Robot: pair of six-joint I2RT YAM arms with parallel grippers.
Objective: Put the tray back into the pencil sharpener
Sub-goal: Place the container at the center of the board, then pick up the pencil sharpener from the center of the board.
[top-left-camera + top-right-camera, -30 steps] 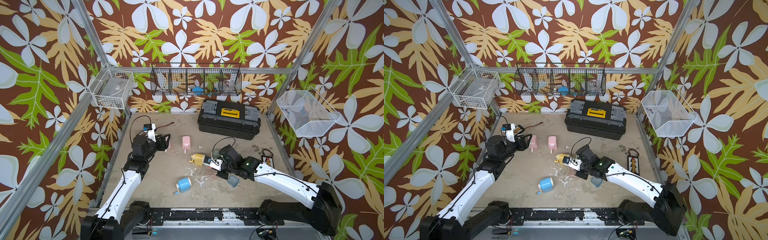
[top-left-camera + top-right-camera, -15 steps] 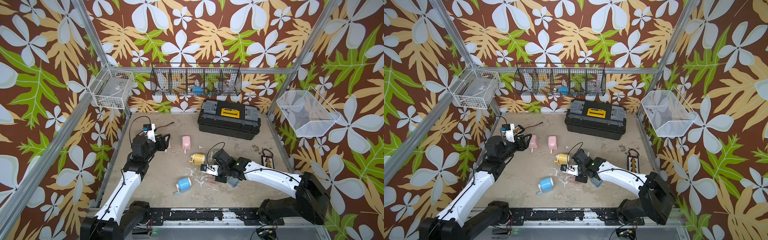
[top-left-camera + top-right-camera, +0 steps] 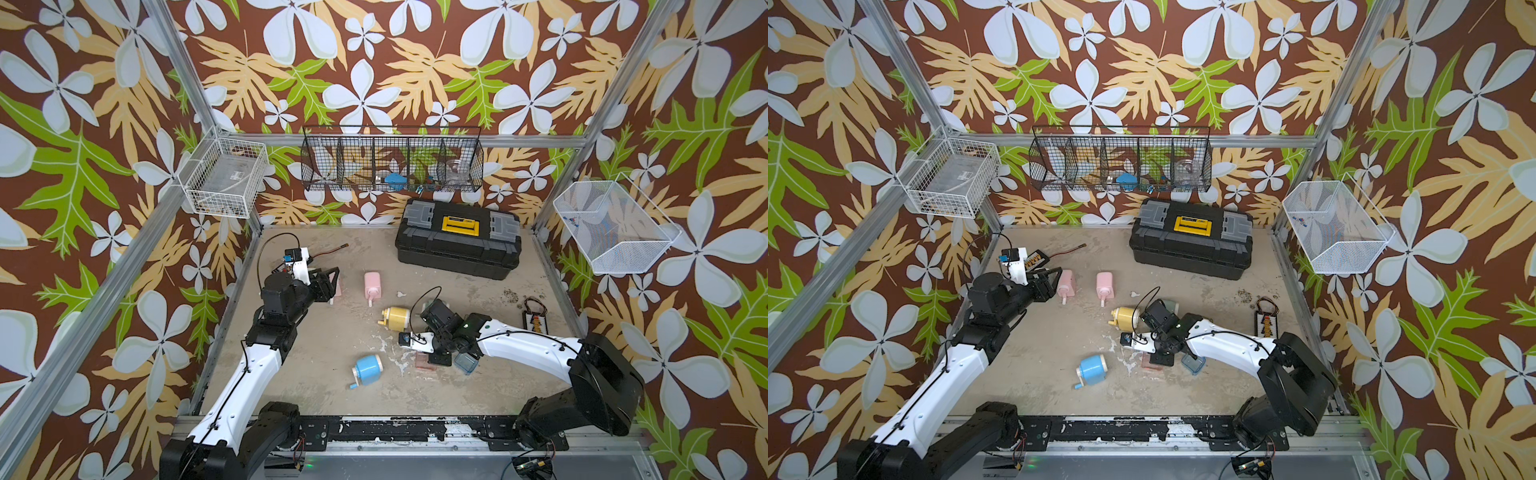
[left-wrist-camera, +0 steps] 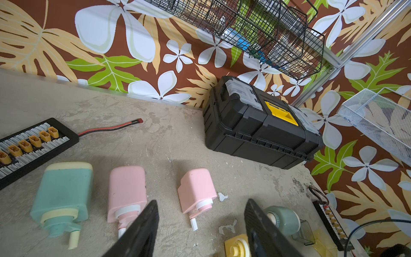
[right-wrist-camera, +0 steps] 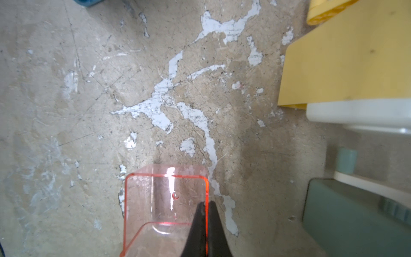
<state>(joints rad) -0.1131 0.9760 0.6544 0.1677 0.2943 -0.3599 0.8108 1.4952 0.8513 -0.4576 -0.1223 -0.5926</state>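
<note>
A clear pink tray (image 5: 164, 200) is pinched by one side wall in my right gripper (image 5: 205, 203), which is shut on it low over the table. Both top views show this tray (image 3: 424, 358) (image 3: 1148, 360) under the right gripper (image 3: 436, 359), in front of a yellow pencil sharpener (image 3: 397, 318) (image 5: 344, 66). Two pink pencil sharpeners (image 4: 126, 191) (image 4: 198, 189) lie at the left. My left gripper (image 4: 201, 201) hovers open above them, holding nothing.
A blue sharpener (image 3: 368, 367) lies near the front. A clear blue tray (image 3: 465, 362) sits right of the pink one. A teal sharpener (image 4: 62, 191), a green one (image 4: 282, 220), a black toolbox (image 3: 457, 239) and connector boards (image 3: 535, 322) (image 4: 33, 142) also lie about.
My right wrist has swung from beside the yellow sharpener toward the table's front, its jaws staying shut. The left arm has not moved.
</note>
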